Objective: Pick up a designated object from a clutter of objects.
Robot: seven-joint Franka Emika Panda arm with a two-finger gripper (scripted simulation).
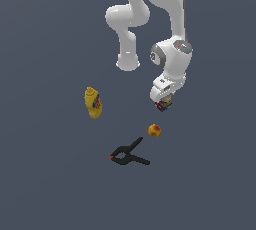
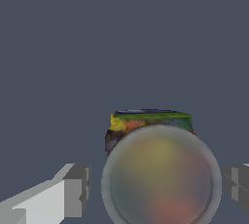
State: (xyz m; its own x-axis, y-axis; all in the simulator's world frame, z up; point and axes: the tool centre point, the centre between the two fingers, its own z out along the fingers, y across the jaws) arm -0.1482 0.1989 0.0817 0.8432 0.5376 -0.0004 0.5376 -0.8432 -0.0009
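Note:
The designated object, a short can point(image 2: 160, 179) with a pale lid and a multicoloured label, fills the near part of the wrist view. It sits between my gripper's point(image 2: 158, 186) two grey fingers point(image 2: 78, 189), one on each side of the lid with a narrow gap showing, so the gripper is open around it. In the exterior view the gripper point(image 1: 163, 102) is down over the can point(image 1: 163, 106), and only a bit of the coloured label shows under the white hand. The rest of the clutter lies apart from it.
A yellow squeeze bottle point(image 1: 93, 103) lies toward the exterior view's left. An orange-red ball point(image 1: 155, 130) sits just in front of the can. A black spring clamp with red tips point(image 1: 127, 155) lies nearer still. The arm's base point(image 1: 128, 63) stands behind.

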